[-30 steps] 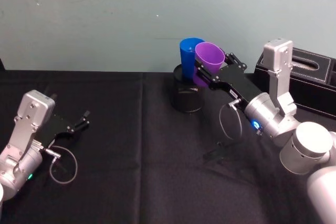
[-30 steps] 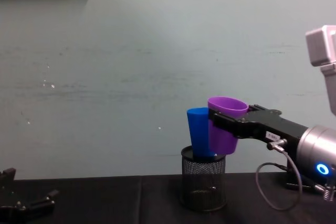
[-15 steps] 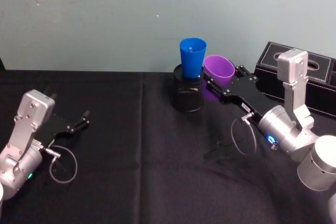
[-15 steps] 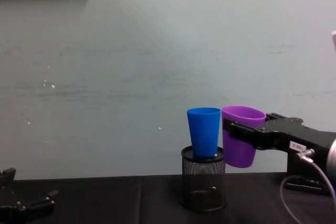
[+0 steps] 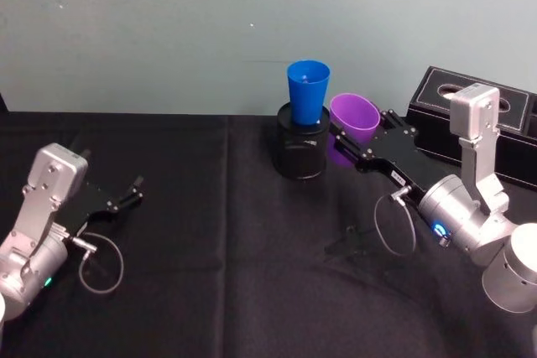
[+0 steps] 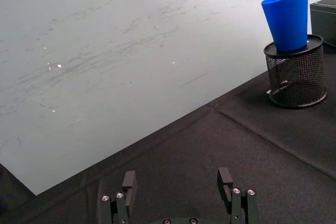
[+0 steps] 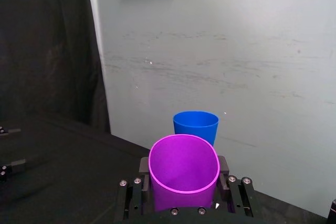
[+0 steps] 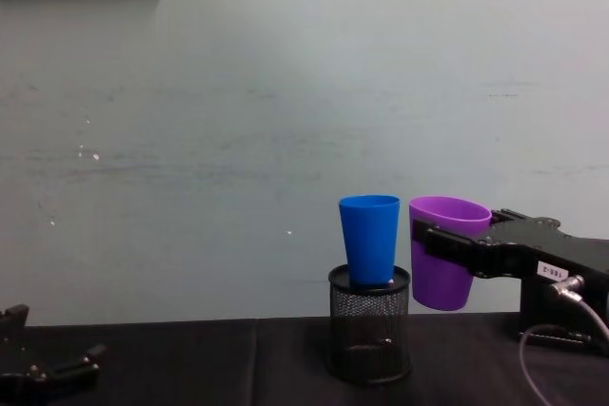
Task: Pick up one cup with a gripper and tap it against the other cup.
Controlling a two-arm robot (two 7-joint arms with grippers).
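Note:
The blue cup point(image 5: 307, 90) point(image 8: 369, 238) point(image 6: 287, 18) point(image 7: 195, 125) stands upright on top of a black wire-mesh pen holder point(image 5: 300, 150) point(image 8: 368, 324). Just to its right, off the table, hangs the purple cup point(image 5: 352, 126) point(image 8: 443, 249) point(image 7: 183, 172), upright, with my right gripper point(image 5: 359, 142) point(image 7: 184, 200) shut on its sides. A small gap separates the two cups. My left gripper point(image 5: 134, 189) point(image 6: 179, 181) rests open at the left of the table, nothing between its fingers.
A black box with white stitching point(image 5: 491, 119) sits at the back right, close behind my right arm. The table wears a black cloth point(image 5: 218, 257). A pale green wall point(image 8: 285, 92) rises straight behind the pen holder.
My right gripper has carried the purple cup down and to the right, off the blue cup's side. The blue cup still stands straight.

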